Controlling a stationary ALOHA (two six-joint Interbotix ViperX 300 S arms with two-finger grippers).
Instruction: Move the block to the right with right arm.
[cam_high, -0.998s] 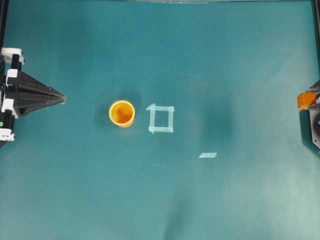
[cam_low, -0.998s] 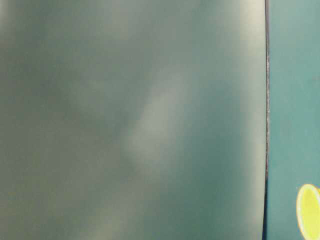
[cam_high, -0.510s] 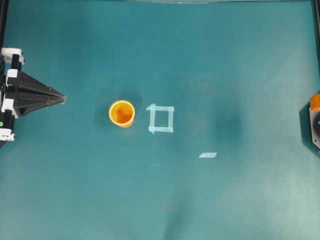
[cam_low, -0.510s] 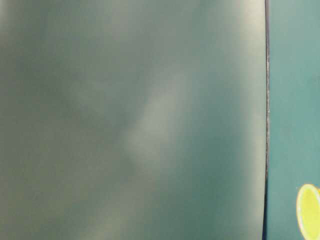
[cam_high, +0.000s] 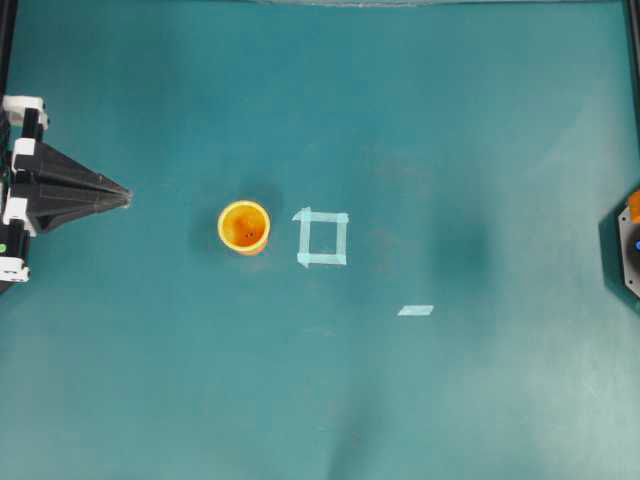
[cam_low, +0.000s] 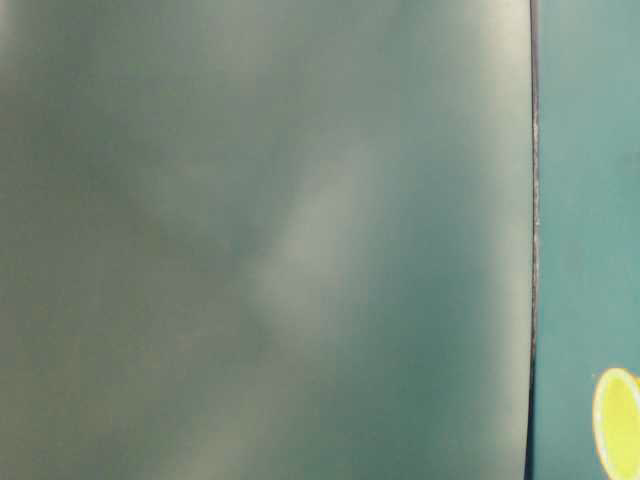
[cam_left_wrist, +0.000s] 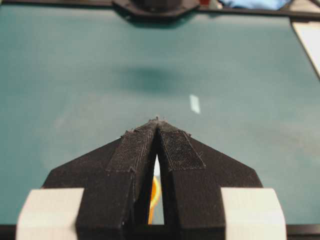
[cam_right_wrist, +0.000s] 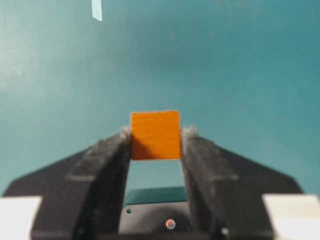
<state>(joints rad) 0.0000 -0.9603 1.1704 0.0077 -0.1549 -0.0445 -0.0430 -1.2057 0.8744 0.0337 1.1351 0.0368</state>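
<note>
Teal tabletop (cam_high: 420, 120), soft creases; pale tape square (cam_high: 322, 239), loose tape strip (cam_high: 415, 310); dark edge frame.

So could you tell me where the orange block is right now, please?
The block sits clamped between the right gripper fingertips in the right wrist view; overhead it just shows at the far right edge, well away from the cup.

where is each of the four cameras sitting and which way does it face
Overhead: above, looking straight down on the table; left gripper at left edge.
Table-level: low, mostly blocked by a blur; only a cup sliver shows.
Left wrist: on the left arm, looking past the shut left gripper across the table.
Right wrist: on the right arm, looking at the block between the right gripper fingers.
Shared: overhead and table-level both show the cup.
</note>
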